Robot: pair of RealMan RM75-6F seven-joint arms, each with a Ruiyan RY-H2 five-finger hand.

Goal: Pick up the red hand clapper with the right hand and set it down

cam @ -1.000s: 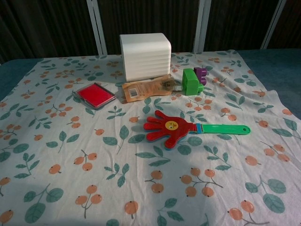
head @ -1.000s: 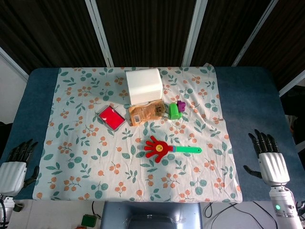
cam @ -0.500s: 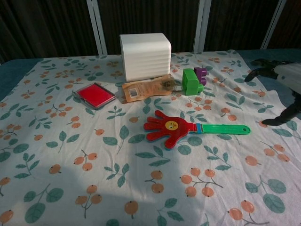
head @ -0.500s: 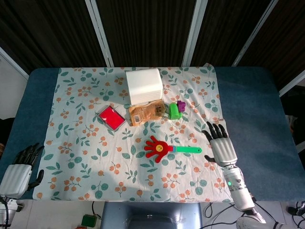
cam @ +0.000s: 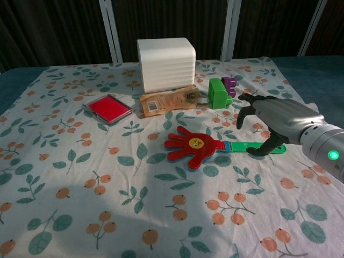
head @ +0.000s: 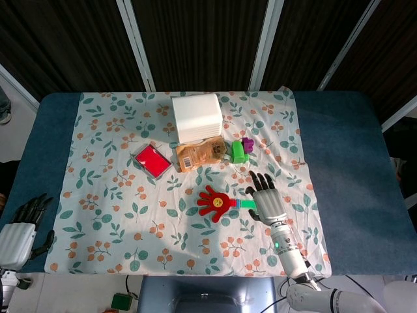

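Observation:
The red hand clapper lies flat on the flowered cloth, its green handle pointing right. My right hand hovers over the handle's far end with fingers spread, holding nothing; the thumb reaches down close to the handle. The handle's tip is hidden under the hand in the head view. My left hand hovers open at the table's front left corner, far from the clapper.
Behind the clapper are a white box, a brown packet, a green and purple block and a red pad in a tray. The cloth is bare at front left.
My right hand has swept left from the table's right side onto the cloth and now hangs over the clapper's green handle. The clapper has not moved. The left hand barely shifted.

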